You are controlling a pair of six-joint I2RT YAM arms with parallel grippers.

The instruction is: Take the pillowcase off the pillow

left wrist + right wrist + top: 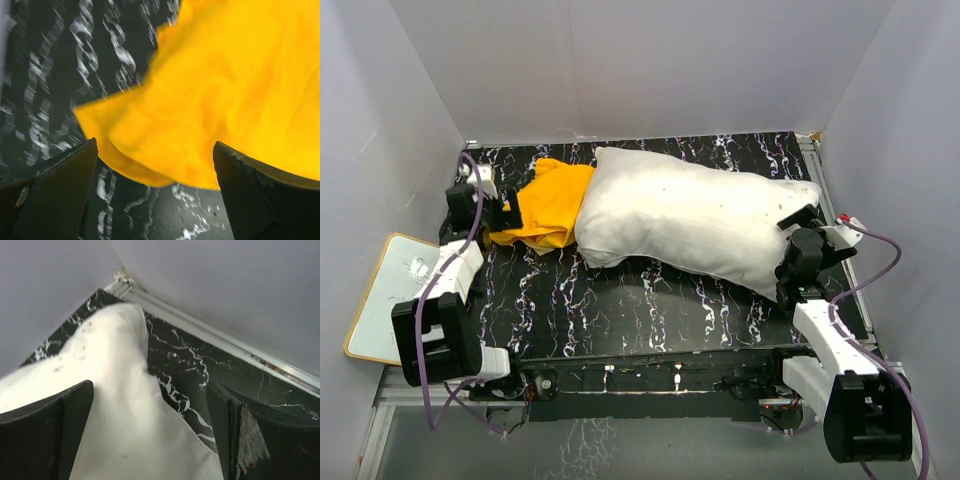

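The off-white pillow lies bare across the black marbled table, from centre to the right. The yellow pillowcase lies crumpled at the pillow's left end, touching it. My left gripper is at the pillowcase's left edge; in the left wrist view it is open, the yellow fabric just ahead of the fingers, the table showing between them. My right gripper is over the pillow's right end, open, with the pillow's corner between its fingers.
A white whiteboard lies off the table's left side. Grey walls enclose the table on three sides; a metal rail runs along the right edge. Bare marbled tabletop lies in front of the pillow.
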